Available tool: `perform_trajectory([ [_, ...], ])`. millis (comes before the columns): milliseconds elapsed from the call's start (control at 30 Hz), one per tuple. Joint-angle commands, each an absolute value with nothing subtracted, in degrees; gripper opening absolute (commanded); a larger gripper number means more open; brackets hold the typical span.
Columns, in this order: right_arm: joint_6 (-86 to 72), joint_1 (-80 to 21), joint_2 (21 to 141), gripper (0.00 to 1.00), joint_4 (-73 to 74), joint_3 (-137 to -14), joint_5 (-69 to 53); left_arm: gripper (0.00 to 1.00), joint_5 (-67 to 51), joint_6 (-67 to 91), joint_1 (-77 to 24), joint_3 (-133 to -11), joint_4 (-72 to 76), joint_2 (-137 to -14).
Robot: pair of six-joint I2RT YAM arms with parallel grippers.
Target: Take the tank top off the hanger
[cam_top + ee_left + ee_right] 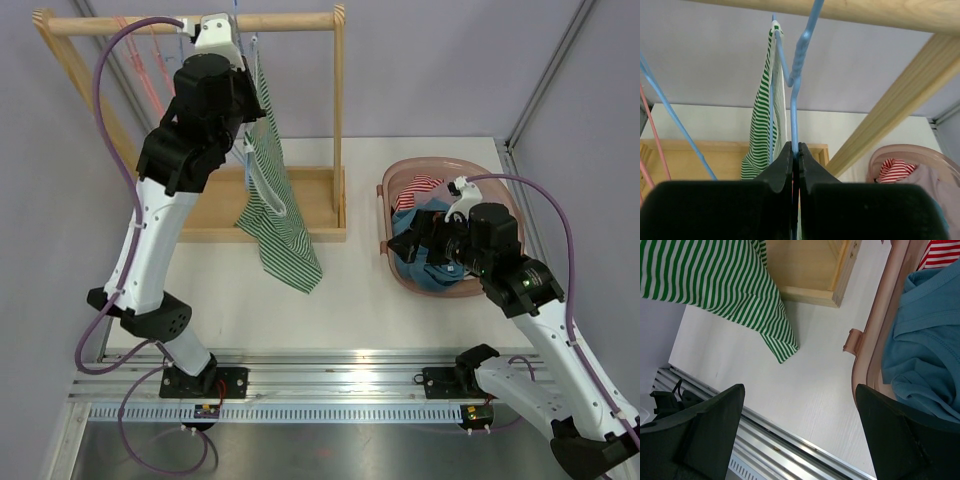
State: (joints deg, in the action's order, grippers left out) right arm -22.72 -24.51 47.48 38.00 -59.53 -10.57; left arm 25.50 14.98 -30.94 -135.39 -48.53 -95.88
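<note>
The green-and-white striped tank top (275, 200) hangs from a blue hanger (796, 75) on the wooden rack's top bar (290, 20), its hem clear of the table. It also shows in the left wrist view (760, 125) and the right wrist view (715, 280). My left gripper (795, 150) is up by the bar, shut on the hanger's blue wire just below its hook. My right gripper (800, 405) is open and empty, well above the table at the left rim of the pink basket (440, 165).
The basket holds a blue garment (925, 335) and a red-striped one (420, 187). The rack's wooden base tray (310, 190) lies behind the tank top. More pink and blue hangers (670, 115) hang at the bar's left. An aluminium rail (340, 372) runs along the near edge.
</note>
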Motion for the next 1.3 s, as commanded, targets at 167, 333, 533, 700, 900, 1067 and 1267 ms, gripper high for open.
perform_trajectory([
  [167,-23.11,-24.35,47.99,0.99,31.56,-61.17,-15.2,0.0,11.17,16.35,-30.85,-128.44,-50.36,-82.99],
  [333,-24.17,-24.35,49.74,0.99,26.65,-60.82,-20.2,0.0,3.09,17.05,-31.02,-121.13,-52.03,-76.74],
  [533,-27.42,-24.7,53.35,0.99,17.59,-60.82,-27.86,0.0,-5.88,19.77,-31.03,-99.08,-46.16,-61.81],
  [700,-27.07,-30.13,56.07,0.99,13.72,-61.52,-24.18,0.0,-12.45,23.37,-31.11,-83.96,-39.91,-51.96],
  [900,-26.19,-40.24,60.73,1.0,9.07,-62.93,-10.92,0.0,-19.68,28.03,-31.81,-69.1,-34.72,-44.92],
  [1067,-26.98,-43.67,67.04,0.99,6.85,-65.38,-3.87,0.0,-20.13,29.53,-32.17,-61.71,-33.49,-41.76],
  [1267,-24.88,-47.63,74.43,0.99,8.96,-69.6,4.55,0.0,-18.72,29.09,-32.17,-60.47,-33.57,-40.61],
])
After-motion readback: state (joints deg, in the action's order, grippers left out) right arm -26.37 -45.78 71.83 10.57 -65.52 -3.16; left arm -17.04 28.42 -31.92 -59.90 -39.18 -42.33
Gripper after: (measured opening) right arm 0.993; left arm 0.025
